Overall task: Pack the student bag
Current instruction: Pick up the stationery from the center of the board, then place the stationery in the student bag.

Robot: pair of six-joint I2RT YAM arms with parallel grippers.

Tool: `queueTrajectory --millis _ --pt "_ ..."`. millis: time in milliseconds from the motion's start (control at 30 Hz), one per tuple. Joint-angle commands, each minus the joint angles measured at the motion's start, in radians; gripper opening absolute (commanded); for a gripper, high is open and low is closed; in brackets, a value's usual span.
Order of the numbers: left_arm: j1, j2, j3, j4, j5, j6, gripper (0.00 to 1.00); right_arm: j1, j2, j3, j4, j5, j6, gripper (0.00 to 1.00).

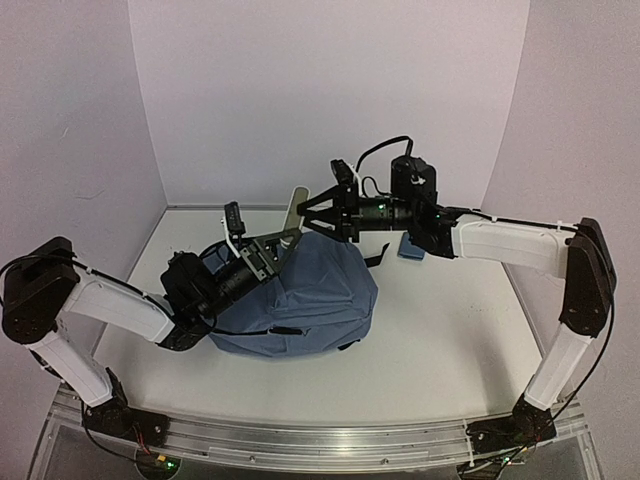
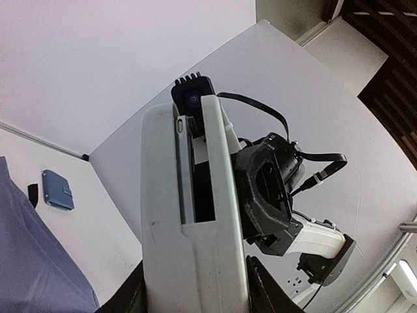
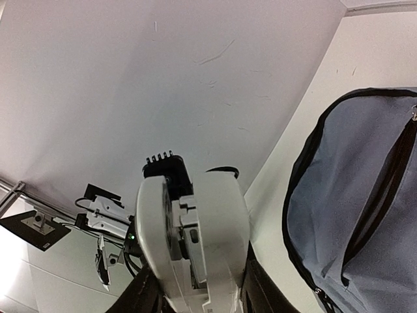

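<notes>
1. The bag (image 1: 300, 295) lies on the worktop (image 1: 450, 330), directly under both claws.
2. A white case (image 1: 292, 207) stands upright between the left claw (image 1: 283, 240) and the right claw (image 1: 306, 218).
3. Each claw's jaws flank the white case; whether either is pinching it, I cannot tell.
4. A blue notebook (image 1: 410, 247) lies behind the right claw.

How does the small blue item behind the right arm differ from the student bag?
The student bag is far larger than the small blue item. The bag is soft, rounded and slate-blue; the item is flat, rectangular and brighter blue. The bag sits mid-table; the item lies apart, farther back. Both rest on the table.
</notes>
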Motion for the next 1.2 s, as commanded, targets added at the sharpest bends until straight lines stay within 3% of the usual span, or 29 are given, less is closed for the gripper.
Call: queueTrajectory --millis 0,133,200,300,400,567,700,867,1067,1167 --pt "0.005 -0.083 -0.063 0.149 -0.116 0.048 0.23 0.007 0.007 0.011 0.028 -0.006 0.009 0.52" --pt "0.005 -0.158 -0.09 0.002 -0.148 0.069 0.17 -0.006 0.009 0.035 -0.044 0.009 -0.051 0.78" --pt "0.005 -0.222 -0.088 -0.123 -0.172 0.081 0.16 -0.017 0.007 0.078 -0.179 0.05 -0.143 0.79" --pt "0.005 -0.346 -0.024 -0.53 -0.252 0.111 0.14 -0.018 0.022 0.196 -0.513 0.209 -0.397 0.75" --pt "0.005 -0.437 0.072 -0.944 -0.385 0.132 0.12 -0.01 0.065 0.286 -0.716 0.359 -0.57 0.68" --pt "0.005 -0.497 0.152 -1.251 -0.501 0.174 0.12 0.045 0.16 0.379 -0.873 0.607 -0.726 0.51" --pt "0.005 -0.527 0.152 -1.313 -0.531 0.179 0.12 0.109 0.262 0.466 -0.938 0.739 -0.792 0.45" --pt "0.005 -0.571 0.119 -1.313 -0.545 0.164 0.12 0.166 0.396 0.592 -0.993 0.85 -0.815 0.45" --pt "0.005 -0.607 0.09 -1.313 -0.55 0.156 0.12 0.215 0.505 0.726 -1.033 0.872 -0.808 0.61" --pt "0.005 -0.62 0.074 -1.313 -0.549 0.147 0.12 0.229 0.555 0.776 -1.054 0.891 -0.797 0.64"
